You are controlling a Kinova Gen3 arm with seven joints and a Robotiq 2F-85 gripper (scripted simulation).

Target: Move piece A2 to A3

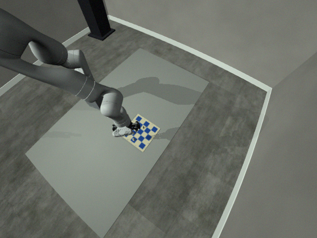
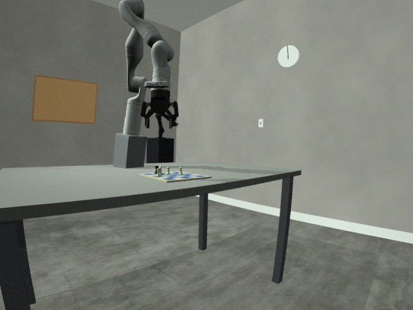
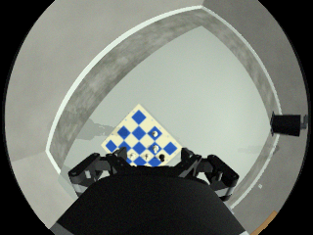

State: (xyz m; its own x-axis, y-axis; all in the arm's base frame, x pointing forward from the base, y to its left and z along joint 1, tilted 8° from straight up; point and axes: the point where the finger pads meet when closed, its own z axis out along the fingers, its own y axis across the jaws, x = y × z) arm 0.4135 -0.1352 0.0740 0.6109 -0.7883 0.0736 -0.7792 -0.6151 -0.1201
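One claw (image 2: 159,124) spread wide (gripping nothing), high above board (image 2: 186,177), near table (image 2: 233,181) edge.

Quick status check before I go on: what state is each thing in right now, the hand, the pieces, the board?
Hand: open, holding nothing, high above the board.
Chess pieces: all that show stand upright on the board; squares too small to read.
Chessboard: flat on the table, near its edge.

We see an orange corkboard (image 2: 64,99) and a round clock (image 2: 288,55) on grey walls, plus a small wall switch (image 2: 260,123).
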